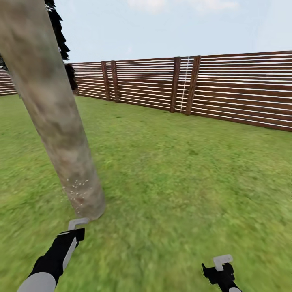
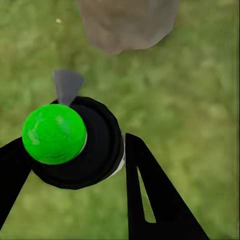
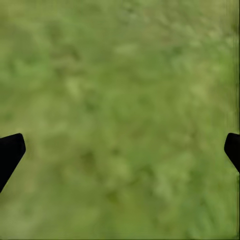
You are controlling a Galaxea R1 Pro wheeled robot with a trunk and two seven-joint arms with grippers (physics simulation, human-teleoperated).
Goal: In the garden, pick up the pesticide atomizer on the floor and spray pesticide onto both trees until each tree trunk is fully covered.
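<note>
Clamped in the left gripper (image 2: 75,165): the pesticide atomizer (image 2: 90,150), a round black bottle topped here by a bright green cap rather than red, its grey nozzle aimed forward at the base of the tree trunk (image 1: 52,117). Fingers (image 2: 155,200) closed against the bottle's sides. Trunk foot just ahead of that gripper (image 1: 73,229) in the head view, near but apart, with whitish specks scattered low on the bark and none visible higher up.

Right gripper (image 1: 221,265) spread wide and empty, its two black tips (image 3: 10,152) at opposite edges of the wrist view, nothing but blurred grass (image 3: 120,110) beyond them.

Likely risks from here: coverage confined to the trunk's foot if the nozzle is not swept upward and round the far side; spray wasted on the lawn if the aim drops; a smooth round bottle twisting or sliding in a two-finger pinch; the arm brushing the bark at so short a range. A second trunk not in sight, so probably a drive ahead.

Underfoot, level green lawn (image 1: 182,170), open beyond and to the right of both grippers. Well beyond, a brown slatted fence (image 1: 227,85) under pale blue sky, with a dark conifer (image 1: 59,34) behind the trunk.
</note>
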